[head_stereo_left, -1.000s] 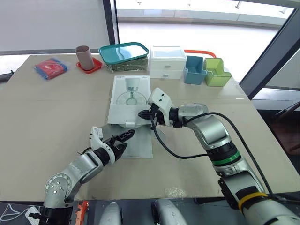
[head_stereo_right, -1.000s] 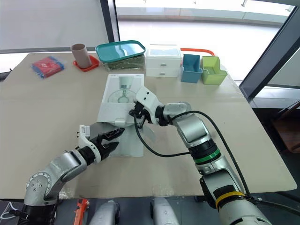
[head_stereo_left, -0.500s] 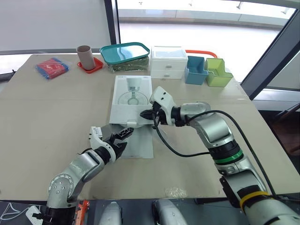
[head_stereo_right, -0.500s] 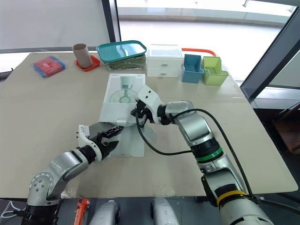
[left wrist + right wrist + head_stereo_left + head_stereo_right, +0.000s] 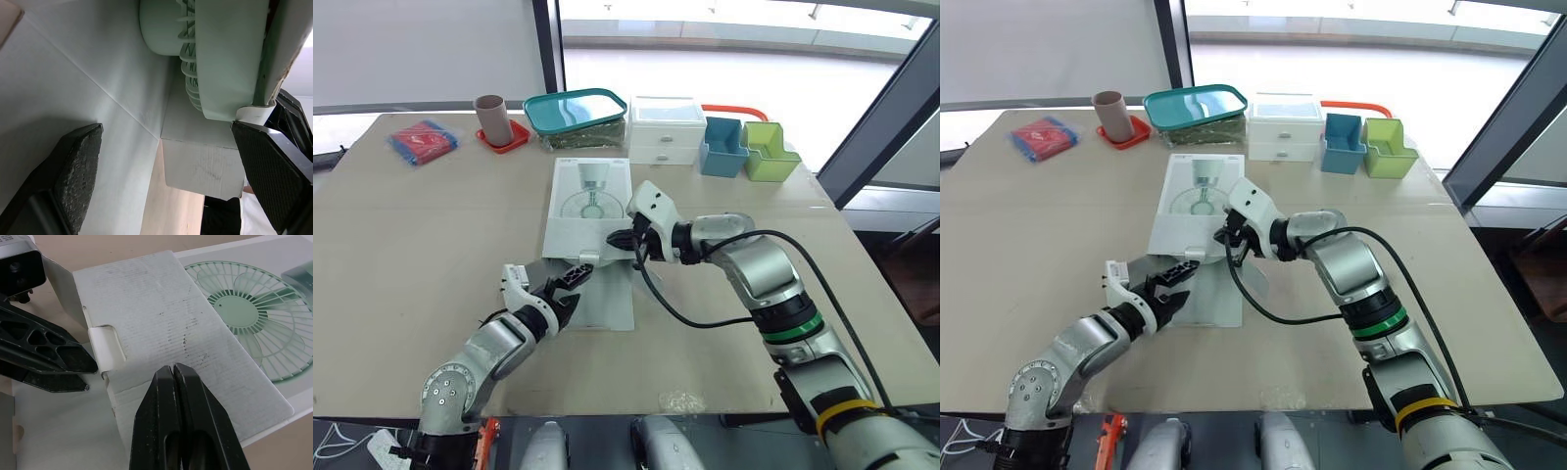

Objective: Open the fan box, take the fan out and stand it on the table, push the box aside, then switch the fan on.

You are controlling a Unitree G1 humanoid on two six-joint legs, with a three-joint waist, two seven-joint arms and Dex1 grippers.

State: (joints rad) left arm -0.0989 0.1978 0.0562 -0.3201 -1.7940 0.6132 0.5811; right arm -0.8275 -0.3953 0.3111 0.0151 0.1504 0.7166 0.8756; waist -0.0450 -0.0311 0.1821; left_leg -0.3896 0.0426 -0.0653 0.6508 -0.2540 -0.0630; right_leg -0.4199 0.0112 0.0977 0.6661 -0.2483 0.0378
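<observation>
Fan box (image 5: 587,209) lies on the counter (image 5: 411,245), its open near end just ahead of your left pincer (image 5: 575,285). Your right pincer (image 5: 620,238) sits over that end, right of the left pincer. The drawer unit (image 5: 663,129) stands well beyond both.

Beige table (image 5: 391,245); behind it a bright window (image 5: 724,59), dark frames (image 5: 546,44), pale wall (image 5: 411,49)

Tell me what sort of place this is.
Probably an office or lab workspace: a wide table beside large windows, with a white drawer unit, a blue bin and a green bin lined along its far edge.
</observation>
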